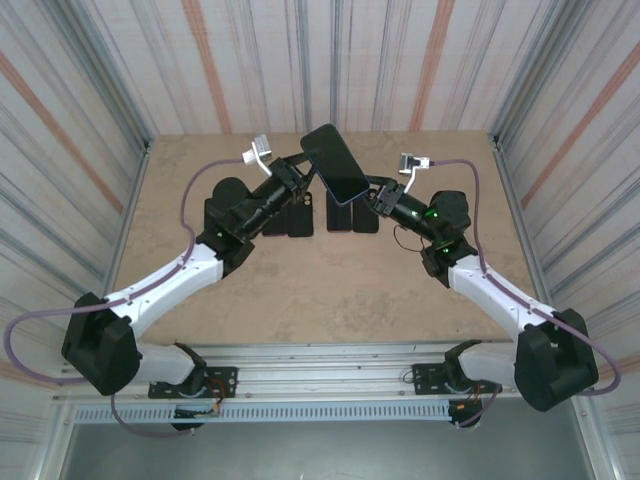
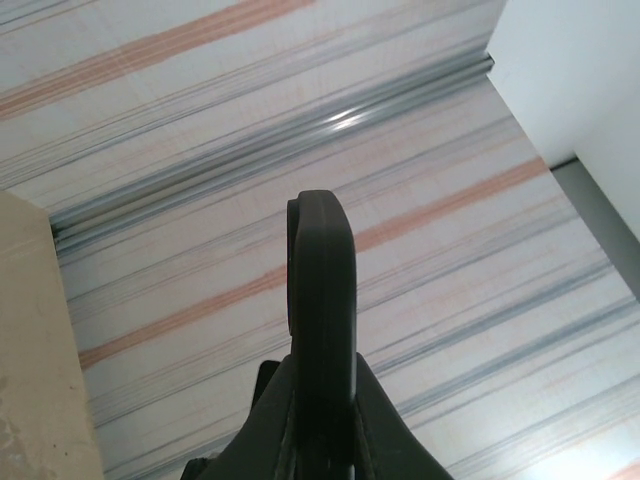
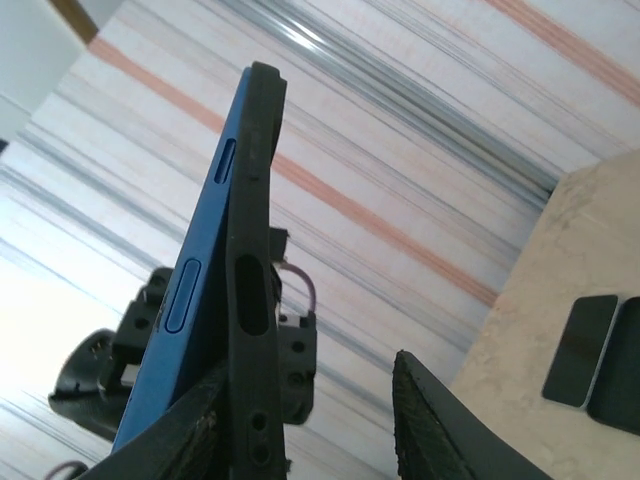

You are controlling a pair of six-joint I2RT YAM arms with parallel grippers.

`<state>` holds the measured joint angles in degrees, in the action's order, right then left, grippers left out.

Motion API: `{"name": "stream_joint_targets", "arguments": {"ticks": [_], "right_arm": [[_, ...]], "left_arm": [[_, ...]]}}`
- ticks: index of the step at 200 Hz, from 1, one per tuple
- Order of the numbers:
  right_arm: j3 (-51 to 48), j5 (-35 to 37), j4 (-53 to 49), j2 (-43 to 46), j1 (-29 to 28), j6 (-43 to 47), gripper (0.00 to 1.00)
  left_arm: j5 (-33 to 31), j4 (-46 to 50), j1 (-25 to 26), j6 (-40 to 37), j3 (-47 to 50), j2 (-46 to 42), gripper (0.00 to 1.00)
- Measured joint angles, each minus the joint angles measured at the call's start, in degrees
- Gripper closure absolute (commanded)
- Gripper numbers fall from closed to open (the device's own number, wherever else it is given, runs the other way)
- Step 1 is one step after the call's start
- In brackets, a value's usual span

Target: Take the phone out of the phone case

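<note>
A blue phone [image 1: 335,162] in a black phone case [image 3: 255,250] is held tilted in the air over the middle of the table. My left gripper [image 2: 320,370] is shut on one edge of the case [image 2: 322,290], seen edge-on between its fingers. My right gripper [image 3: 308,372] is open. Its left finger [image 3: 190,440] lies against the phone and case, and its right finger [image 3: 430,420] stands apart from them. In the right wrist view the blue phone [image 3: 190,300] sits partly peeled away from the case along its side. From above, the left gripper [image 1: 305,172] and right gripper [image 1: 372,190] flank the phone.
Several dark phones or cases [image 1: 300,220] lie in a row on the tan table [image 1: 330,290] under the held phone; two of them [image 3: 580,350] appear in the right wrist view. Striped walls enclose the table on three sides.
</note>
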<state>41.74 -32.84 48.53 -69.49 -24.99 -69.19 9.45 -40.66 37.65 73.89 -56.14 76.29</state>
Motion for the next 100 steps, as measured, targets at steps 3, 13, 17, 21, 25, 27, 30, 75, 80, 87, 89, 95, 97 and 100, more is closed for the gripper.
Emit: {"name": "stream_joint_targets", "arguments": {"ticks": [3, 13, 17, 21, 25, 27, 30, 75, 80, 87, 89, 95, 97, 100], "right_arm": [[0.0, 0.3, 0.3, -0.2, -0.2, -0.7, 0.62], [0.0, 0.9, 1.0, -0.7, -0.5, -2.3, 0.65], [0.0, 1.2, 1.3, -0.9, -0.6, -2.9, 0.67], [0.0, 1.4, 1.6, -1.0, -0.7, -3.4, 0.68], [0.0, 1.6, 1.9, -1.2, -0.8, -4.2, 0.69], [0.0, 1.7, 2.0, -1.2, -0.8, -4.2, 0.7], [-0.1, 1.8, 2.4, -1.4, -0.8, -4.8, 0.71], [-0.8, 2.2, 5.1, -1.8, -0.7, -9.8, 0.85], [-0.8, 2.2, 5.2, -1.8, -0.6, -10.1, 0.87], [-0.9, 2.0, 5.4, -1.8, -0.6, -10.5, 0.89], [-0.9, 2.0, 5.5, -1.8, -0.5, -10.6, 0.9], [-0.9, 1.9, 5.7, -1.9, -0.5, -11.0, 0.92], [-1.0, 1.9, 5.9, -1.9, -0.5, -11.2, 0.93], [-1.0, 1.9, 6.1, -2.0, -0.4, -11.3, 0.93]], "left_arm": [[-0.3, -0.1, 0.0, 0.2, 0.0, 0.0, 1.0], [-1.1, -0.2, 0.1, 1.2, 0.2, 0.3, 1.0], [-1.5, -0.3, 0.1, 1.5, 0.3, 0.4, 1.0], [-1.8, -0.4, 0.2, 2.0, 0.4, 0.5, 1.0], [-2.1, -0.5, 0.3, 2.3, 0.5, 0.6, 1.0], [-2.3, -0.6, 0.3, 2.5, 0.5, 0.7, 1.0], [-2.4, -0.8, 0.3, 2.6, 0.5, 0.8, 1.0], [-4.2, -1.2, 0.4, 4.6, 1.2, 1.7, 0.94], [-4.3, -1.1, 0.4, 4.9, 1.2, 1.7, 0.92], [-4.5, -1.0, 0.4, 5.1, 1.2, 1.7, 0.9], [-4.5, -1.0, 0.4, 5.2, 1.2, 1.7, 0.89], [-4.5, -0.8, 0.4, 5.4, 1.2, 1.7, 0.86], [-4.5, -0.7, 0.4, 5.5, 1.2, 1.7, 0.85], [-4.6, -0.6, 0.4, 5.6, 1.2, 1.7, 0.84]]}}
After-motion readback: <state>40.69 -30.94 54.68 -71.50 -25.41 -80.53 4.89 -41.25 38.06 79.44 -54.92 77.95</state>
